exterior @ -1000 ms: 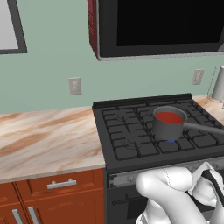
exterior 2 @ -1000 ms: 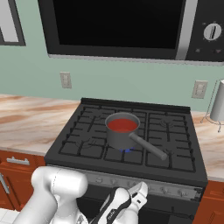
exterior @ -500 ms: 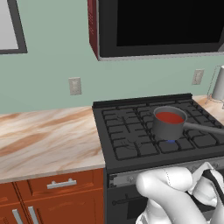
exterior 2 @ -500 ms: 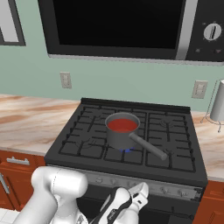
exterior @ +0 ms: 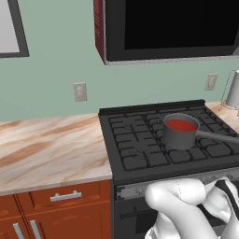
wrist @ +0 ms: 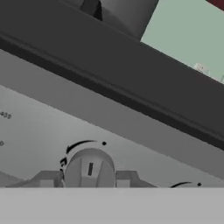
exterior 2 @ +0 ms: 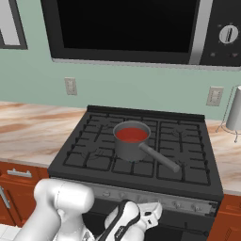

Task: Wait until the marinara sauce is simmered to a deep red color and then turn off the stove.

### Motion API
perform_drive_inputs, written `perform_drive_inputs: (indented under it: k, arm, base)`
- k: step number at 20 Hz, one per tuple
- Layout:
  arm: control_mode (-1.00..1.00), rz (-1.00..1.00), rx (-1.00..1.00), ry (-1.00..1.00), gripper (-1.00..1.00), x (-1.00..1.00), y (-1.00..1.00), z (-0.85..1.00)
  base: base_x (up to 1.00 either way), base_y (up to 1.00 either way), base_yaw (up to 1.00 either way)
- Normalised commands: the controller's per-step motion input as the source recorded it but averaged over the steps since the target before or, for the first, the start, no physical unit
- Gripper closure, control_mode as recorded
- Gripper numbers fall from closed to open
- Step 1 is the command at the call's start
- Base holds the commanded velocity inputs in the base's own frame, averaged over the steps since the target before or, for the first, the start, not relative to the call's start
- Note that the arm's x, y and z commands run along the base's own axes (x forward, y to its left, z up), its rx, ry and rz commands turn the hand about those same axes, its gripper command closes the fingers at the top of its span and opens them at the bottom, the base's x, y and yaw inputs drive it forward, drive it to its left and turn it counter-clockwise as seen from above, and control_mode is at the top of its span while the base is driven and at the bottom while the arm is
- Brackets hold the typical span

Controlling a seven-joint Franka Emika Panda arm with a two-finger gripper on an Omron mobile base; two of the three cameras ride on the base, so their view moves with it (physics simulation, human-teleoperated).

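Your largest thing is the stove (exterior: 154, 154), the black gas range set between two stretches of marbled counter (exterior: 51, 149), with a black microwave (exterior 2: 141, 28) hung on the green wall above it. Its dark grates cover the whole top, and a silver front strip (exterior 2: 188, 203) with small knobs runs along the near edge.

On the grates, toward the middle of the cooktop, you have a grey saucepan (exterior 2: 131, 143) standing upright, its long handle (exterior 2: 159, 157) pointing toward the front right of the range. Inside it the marinara sauce (exterior 2: 132, 135) lies as a flat, round, red surface filling the pan's mouth; from the left base view you see the same red disc (exterior: 181, 125) in the pan.

The gripper (wrist: 89, 180) sits well below and in front of the sauce, down at the stove's front strip rather than over the cooktop. In the hand view you see one round silver knob (wrist: 89, 168) straight ahead, right between the two finger tips (wrist: 46, 180), which stand on either side of it. The pincer is clenched around that knob; whether the pads actually press its sides you cannot tell at this blur.

A second knob's arc (wrist: 188, 185) peeks in further along the strip.
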Motion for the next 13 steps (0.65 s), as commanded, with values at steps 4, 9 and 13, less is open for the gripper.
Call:
perform_drive_inputs:
  k: [4, 9, 13]
  arm:
    - [-1.0, -0.31, 0.22, -0.01, 1.0, 0.0, -0.08, 0.0]
    - [-1.0, -0.33, 0.21, -0.04, 1.0, 0.0, -0.13, -0.02]
    - [-1.0, -0.32, 0.23, -0.05, 1.0, 0.0, -0.27, -0.01]
  base:
    - [0.0, 0.0, 0.0]
    - [0.0, 0.0, 0.0]
    - [0.0, 0.0, 0.0]
